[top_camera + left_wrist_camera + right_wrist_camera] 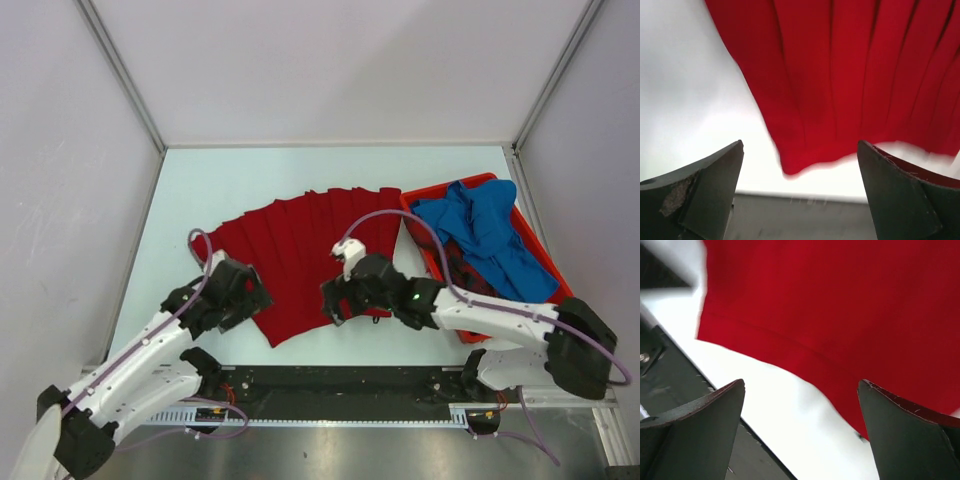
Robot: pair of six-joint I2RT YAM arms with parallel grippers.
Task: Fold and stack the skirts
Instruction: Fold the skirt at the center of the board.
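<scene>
Only far strip of pale table top (300, 170) bare btwn side walls. Centre covered by flat red pleated cloth skirt (300, 250), lying low. Rt side blocked by rigid red plastic tray (447, 186) heaped w/ bright blue cloth skirt (480, 225) & red-navy plaid skirt (462, 268). Near edge: only a narrow bare strip btwn hem & black base rail (330, 385), crowded by left arm (150, 350) & right arm (490, 315).

A red pleated cloth skirt (300, 255) lies on the surface (220, 180); to its right, a red plastic tray (440, 188) holds a blue cloth skirt (480, 225) atop a plaid cloth skirt (468, 268).
</scene>
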